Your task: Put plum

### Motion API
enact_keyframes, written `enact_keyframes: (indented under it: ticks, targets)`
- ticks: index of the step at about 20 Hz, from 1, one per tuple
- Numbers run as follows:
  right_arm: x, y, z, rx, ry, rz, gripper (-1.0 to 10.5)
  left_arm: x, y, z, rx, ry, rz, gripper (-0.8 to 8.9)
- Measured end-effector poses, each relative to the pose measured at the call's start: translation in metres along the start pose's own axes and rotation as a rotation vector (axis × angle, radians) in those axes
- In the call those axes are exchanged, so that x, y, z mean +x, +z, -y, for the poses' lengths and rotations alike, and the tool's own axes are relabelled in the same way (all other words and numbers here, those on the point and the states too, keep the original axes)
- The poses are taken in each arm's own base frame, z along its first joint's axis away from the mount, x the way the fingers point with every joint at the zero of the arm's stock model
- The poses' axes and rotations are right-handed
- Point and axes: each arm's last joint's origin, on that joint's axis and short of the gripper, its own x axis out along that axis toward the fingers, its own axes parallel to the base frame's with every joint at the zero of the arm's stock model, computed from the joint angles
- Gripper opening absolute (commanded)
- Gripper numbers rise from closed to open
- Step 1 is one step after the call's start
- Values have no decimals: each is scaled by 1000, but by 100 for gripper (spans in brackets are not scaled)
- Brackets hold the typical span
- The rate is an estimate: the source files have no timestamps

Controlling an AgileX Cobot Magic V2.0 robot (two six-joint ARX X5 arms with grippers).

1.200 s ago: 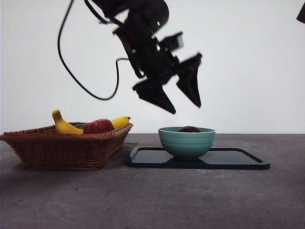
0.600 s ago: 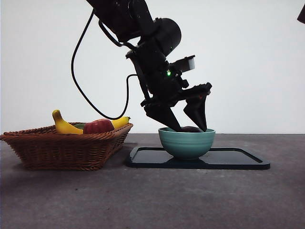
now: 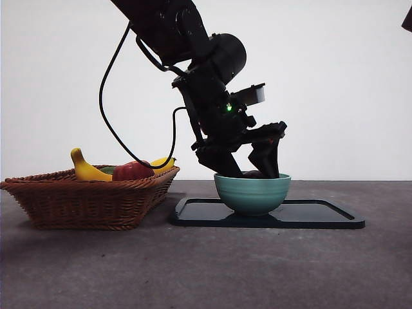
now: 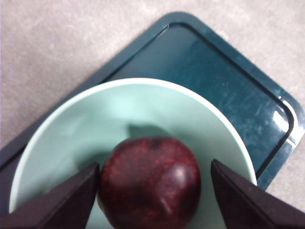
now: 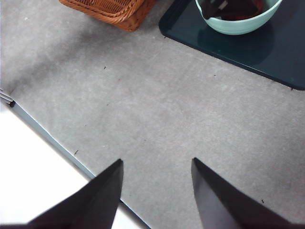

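The plum, dark maroon and glossy, lies in the pale green bowl on the dark tray. My left gripper is open and reaches down into the bowl, one jaw on each side of the plum; the left jaw is at or near its skin and the right jaw stands apart. In the front view the left gripper dips into the bowl, and only the top of the plum shows above the rim. My right gripper is open and empty over bare table.
A wicker basket left of the tray holds a banana and a red apple. The right arm shows only as a black tip at the top corner. The table's edge runs near the right gripper.
My left gripper has come down from well above the bowl until its open jaws straddle the plum inside it. The plum, bowl and basket have not moved.
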Motion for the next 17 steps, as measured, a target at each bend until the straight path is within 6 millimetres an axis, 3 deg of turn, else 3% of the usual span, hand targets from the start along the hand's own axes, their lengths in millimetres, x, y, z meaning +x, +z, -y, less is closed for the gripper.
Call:
enact_keyframes:
  ticks: [5, 8, 17]
  targets:
    - [0, 0, 0, 0, 0, 0, 229, 0, 0, 0, 3, 8, -3, 367]
    - [0, 0, 0, 0, 0, 0, 229, 0, -1, -1, 2, 36, -15, 264]
    - [0, 0, 0, 0, 0, 0, 229, -2, 0, -1, 1, 40, -26, 265]
